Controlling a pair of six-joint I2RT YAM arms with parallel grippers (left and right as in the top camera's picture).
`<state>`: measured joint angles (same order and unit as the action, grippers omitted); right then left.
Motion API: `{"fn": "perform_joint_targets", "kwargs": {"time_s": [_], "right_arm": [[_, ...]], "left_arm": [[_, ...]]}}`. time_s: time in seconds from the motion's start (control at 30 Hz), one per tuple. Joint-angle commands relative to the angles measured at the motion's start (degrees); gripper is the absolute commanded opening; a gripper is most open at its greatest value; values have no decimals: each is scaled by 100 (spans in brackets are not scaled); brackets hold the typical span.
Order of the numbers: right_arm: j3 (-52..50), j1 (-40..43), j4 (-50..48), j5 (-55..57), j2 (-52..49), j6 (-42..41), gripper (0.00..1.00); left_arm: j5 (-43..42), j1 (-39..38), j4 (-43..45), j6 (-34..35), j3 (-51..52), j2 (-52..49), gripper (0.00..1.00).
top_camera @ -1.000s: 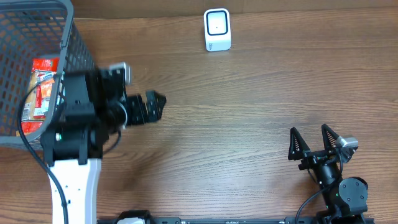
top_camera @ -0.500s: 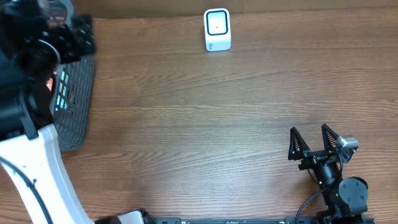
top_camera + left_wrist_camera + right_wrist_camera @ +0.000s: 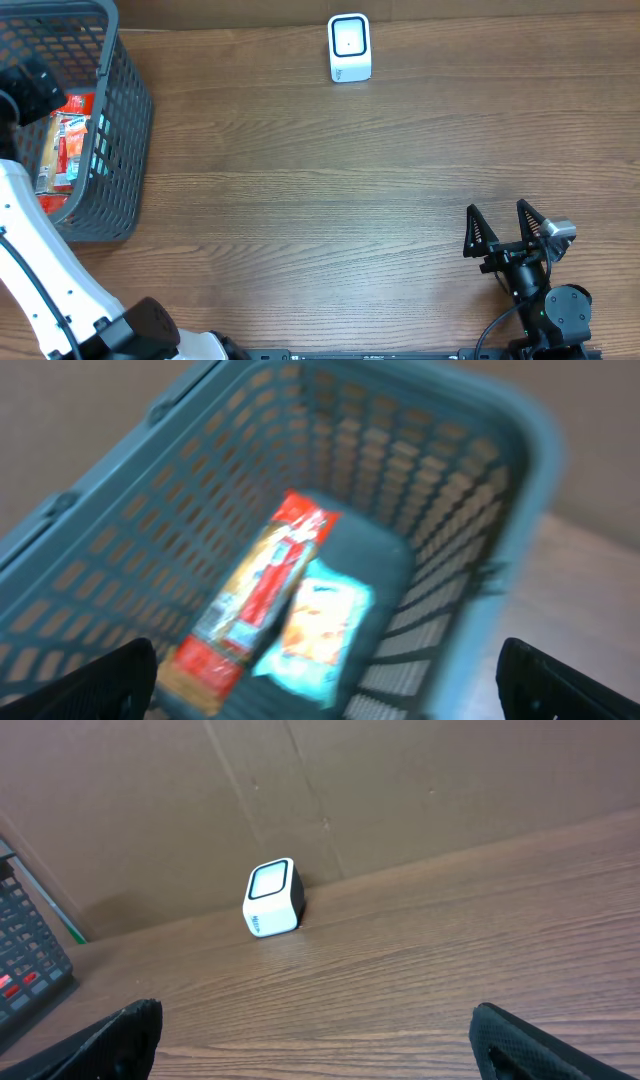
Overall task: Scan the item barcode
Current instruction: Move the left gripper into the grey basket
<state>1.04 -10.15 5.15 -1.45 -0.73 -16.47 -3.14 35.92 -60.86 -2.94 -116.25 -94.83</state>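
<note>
You are hovering your left gripper (image 3: 325,665), jaws wide and empty, over the grey plastic mesh basket (image 3: 450,470) to reach the long red snack packet (image 3: 262,588) inside; your right gripper (image 3: 497,218) is idling, likewise spread.

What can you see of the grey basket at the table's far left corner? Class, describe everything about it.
The basket looks like grey plastic, with open mesh walls and a solid rim. It stands upright on the wooden table, at the far left corner. On its floor lie a long red packet and a pale blue packet, side by side with their edges meeting. The fingers of the left gripper hang open above it, touching nothing.
</note>
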Motion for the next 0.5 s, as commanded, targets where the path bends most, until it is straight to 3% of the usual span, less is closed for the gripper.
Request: {"fn": "perform_joint_targets", "kwargs": {"time_s": [0.0, 0.47], "right_arm": [[-57, 15, -35, 7, 28, 35, 100], [-57, 15, -35, 7, 28, 35, 100]], "left_arm": [[15, 286, -90, -424, -28, -404, 100], [-1683, 691, -216, -1696, -28, -1668, 99]]}}
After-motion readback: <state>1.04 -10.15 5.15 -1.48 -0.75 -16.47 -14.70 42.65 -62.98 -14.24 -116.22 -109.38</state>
